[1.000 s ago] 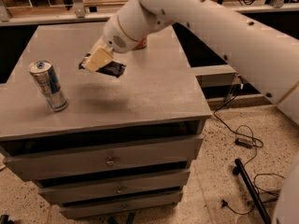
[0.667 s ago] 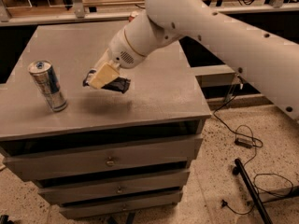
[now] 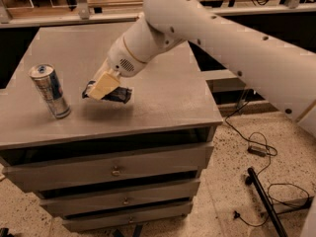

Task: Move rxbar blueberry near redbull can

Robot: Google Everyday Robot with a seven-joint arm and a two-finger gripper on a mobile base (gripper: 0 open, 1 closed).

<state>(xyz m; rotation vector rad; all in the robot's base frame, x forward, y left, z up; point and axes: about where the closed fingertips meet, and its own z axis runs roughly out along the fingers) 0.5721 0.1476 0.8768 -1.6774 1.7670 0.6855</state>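
Observation:
The redbull can [image 3: 50, 91], slim, silver and blue, stands upright near the front left of the grey cabinet top [image 3: 163, 98]. My gripper [image 3: 102, 87], at the end of the white arm [image 3: 207, 28], is shut on the rxbar blueberry [image 3: 114, 94], a dark navy wrapper that sticks out on both sides of the pale fingers [image 3: 104, 85]. The bar is held low over the cabinet top, a short way to the right of the can. I cannot tell whether the bar touches the surface.
The cabinet has three drawers [image 3: 113, 169] in front. Black cables [image 3: 256, 147] and a black rod [image 3: 264, 199] lie on the speckled floor to the right. A shelf rail [image 3: 74, 4] runs behind the cabinet.
My gripper has carried the bar down and leftward toward the front of the cabinet top, ending closer to the can. The can has not moved.

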